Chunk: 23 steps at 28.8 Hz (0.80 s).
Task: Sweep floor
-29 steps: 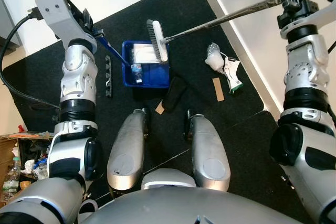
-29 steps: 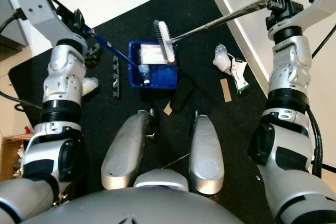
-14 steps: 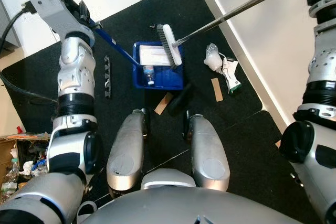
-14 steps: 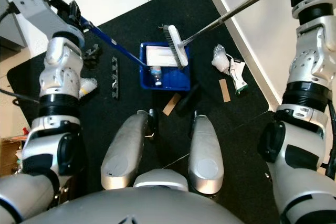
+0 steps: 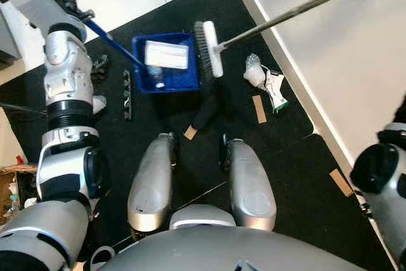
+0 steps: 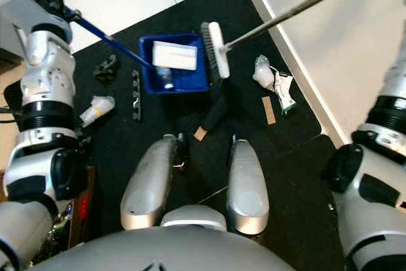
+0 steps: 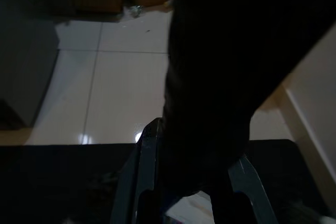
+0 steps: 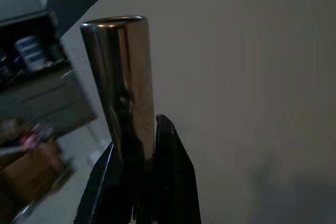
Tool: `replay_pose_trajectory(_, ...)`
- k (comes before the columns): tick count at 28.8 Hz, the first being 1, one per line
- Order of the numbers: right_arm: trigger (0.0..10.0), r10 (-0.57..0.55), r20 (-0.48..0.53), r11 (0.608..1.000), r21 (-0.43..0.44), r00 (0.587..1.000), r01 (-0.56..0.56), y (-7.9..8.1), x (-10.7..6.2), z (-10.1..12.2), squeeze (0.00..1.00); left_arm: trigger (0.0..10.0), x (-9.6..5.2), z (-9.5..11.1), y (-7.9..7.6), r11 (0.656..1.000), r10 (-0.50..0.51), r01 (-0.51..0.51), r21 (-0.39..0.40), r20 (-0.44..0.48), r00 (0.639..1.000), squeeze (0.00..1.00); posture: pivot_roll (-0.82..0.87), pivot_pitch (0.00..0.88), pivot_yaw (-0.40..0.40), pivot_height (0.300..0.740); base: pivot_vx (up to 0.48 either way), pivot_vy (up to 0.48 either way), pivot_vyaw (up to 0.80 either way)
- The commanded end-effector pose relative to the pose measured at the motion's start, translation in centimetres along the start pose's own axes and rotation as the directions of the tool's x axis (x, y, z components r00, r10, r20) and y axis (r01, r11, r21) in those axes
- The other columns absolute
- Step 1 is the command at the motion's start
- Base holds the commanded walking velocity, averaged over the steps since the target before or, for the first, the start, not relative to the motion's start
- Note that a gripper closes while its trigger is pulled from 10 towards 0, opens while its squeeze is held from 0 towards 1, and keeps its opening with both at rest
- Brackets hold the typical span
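1. While the left arm reaches up and outward, the left gripper point(image 5: 71, 12) is clamped on the blue handle point(image 5: 108, 37) of the dustpan point(image 5: 163, 79), which sits on the black mat point(image 5: 279, 157).
2. Raised high, the right gripper point(image 8: 137, 182) has its fingers closed around the broom's metal pole point(image 8: 123, 87).
3. The broom head point(image 5: 208, 49) hangs at the dustpan's right edge.
4. White paper point(image 5: 167, 54) lies inside the dustpan.
5. Crumpled plastic point(image 5: 254, 71) and cardboard scraps point(image 5: 261, 109) lie on the mat to the right.
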State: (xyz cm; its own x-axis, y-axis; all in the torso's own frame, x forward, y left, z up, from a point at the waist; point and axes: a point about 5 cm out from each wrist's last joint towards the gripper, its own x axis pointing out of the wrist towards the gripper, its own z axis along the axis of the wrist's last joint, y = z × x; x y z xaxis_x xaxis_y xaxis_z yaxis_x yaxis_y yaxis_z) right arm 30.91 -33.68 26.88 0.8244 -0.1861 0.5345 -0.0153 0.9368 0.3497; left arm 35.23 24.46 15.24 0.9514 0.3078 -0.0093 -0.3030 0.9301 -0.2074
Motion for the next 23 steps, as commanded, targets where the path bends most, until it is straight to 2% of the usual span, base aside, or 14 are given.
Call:
replay_pose_trajectory(1, 10.0, -0.058, 0.015, 0.997, -0.05, 0.998, 0.058, -1.3, -0.9, 0.8, 0.0, 10.0, 0.0, 0.2, 0.5, 1.0, 0.01, -0.01, -0.002, 0.017, 1.0, 0.0, 0.07, 0.157, -0.001, 0.74, 0.0, 0.0, 0.0)
replay_pose_trajectory(5, 10.0, -0.099, -0.05, 0.989, -0.118, 0.994, 0.092, -2.2, -1.9, -0.6, 0.0, 10.0, 0.0, 0.3, 0.6, 1.0, 0.021, -0.02, -0.02, 0.016, 1.0, 0.0, 0.07, 0.149, -0.001, 0.74, 0.0, 0.0, 0.0)
replay_pose_trajectory(7, 10.0, -0.122, -0.116, 0.979, -0.177, 0.986, 0.1, -2.4, -3.0, -2.4, 0.0, 10.0, 0.1, 0.6, 0.4, 0.999, 0.027, -0.026, -0.043, 0.016, 0.999, 0.0, 0.07, 0.142, 0.0, 0.74, 0.0, 0.0, 0.0)
replay_pose_trajectory(8, 10.0, -0.125, -0.147, 0.978, -0.186, 0.981, 0.096, -2.2, -3.5, -3.4, 0.0, 10.0, 0.2, 0.9, 0.4, 0.998, 0.034, -0.033, -0.054, 0.022, 0.999, 0.0, 0.07, 0.133, 0.002, 0.74, 0.0, 0.0, 0.0)
replay_pose_trajectory(9, 10.0, -0.125, -0.147, 0.978, -0.186, 0.981, 0.096, -2.2, -3.5, -3.4, 0.0, 10.0, 0.2, 0.9, 0.4, 0.998, 0.034, -0.033, -0.054, 0.022, 0.999, 0.0, 0.07, 0.133, 0.002, 0.74, 0.0, 0.0, 0.0)
replay_pose_trajectory(10, 10.0, -0.113, -0.192, 0.979, -0.187, 0.975, 0.077, -1.3, -4.2, -5.2, 0.0, 10.0, 0.3, 1.8, 0.2, 0.996, 0.044, -0.041, -0.075, 0.035, 0.998, 0.0, 0.07, 0.125, 0.004, 0.74, 0.0, 0.0, 0.0)
replay_pose_trajectory(12, 10.0, -0.113, -0.192, 0.979, -0.187, 0.975, 0.077, -1.3, -4.2, -5.2, 0.0, 10.0, 0.3, 1.8, 0.2, 0.996, 0.044, -0.041, -0.075, 0.035, 0.998, 0.0, 0.07, 0.125, 0.004, 0.74, 0.0, 0.0, 0.0)
replay_pose_trajectory(13, 10.0, -0.102, -0.211, 0.979, -0.194, 0.972, 0.061, -0.7, -4.4, -5.9, 0.0, 10.0, 0.4, 2.3, 0.1, 0.996, 0.048, -0.045, -0.077, 0.042, 0.998, 0.0, 0.07, 0.117, 0.005, 0.74, 0.0, 0.0, 0.0)
replay_pose_trajectory(15, 10.0, -0.093, -0.234, 0.964, -0.264, 0.968, 0.029, 0.3, -4.3, -7.0, 0.0, 10.0, 0.5, 3.4, 0.1, 0.998, 0.048, -0.046, -0.04, 0.06, 0.997, 0.0, 0.08, 0.102, 0.01, 0.74, 0.0, 0.0, 0.0)
replay_pose_trajectory(17, 10.0, -0.093, -0.234, 0.964, -0.264, 0.968, 0.029, 0.3, -4.3, -7.0, 0.0, 10.0, 0.5, 3.4, 0.1, 0.998, 0.048, -0.046, -0.04, 0.06, 0.997, 0.0, 0.08, 0.102, 0.01, 0.74, 0.0, 0.0, 0.0)
replay_pose_trajectory(20, 10.0, -0.096, -0.2, 0.926, -0.376, 0.975, 0.013, 1.4, -3.6, -7.1, 0.0, 10.0, -0.3, 4.7, -0.3, 1.0, -0.002, 0.002, -0.002, 0.113, 0.994, 0.0, 0.09, 0.082, 0.019, 0.74, 0.0, 0.0, 0.0)
replay_pose_trajectory(23, 10.0, -0.09, -0.192, 0.925, -0.379, 0.977, 0.011, 1.8, -3.5, -7.2, 0.0, 10.0, -0.6, 5.0, -0.6, 1.0, -0.024, 0.024, 0.0, 0.13, 0.991, 0.0, 0.09, 0.07, 0.019, 0.74, 0.0, 0.0, 0.0)
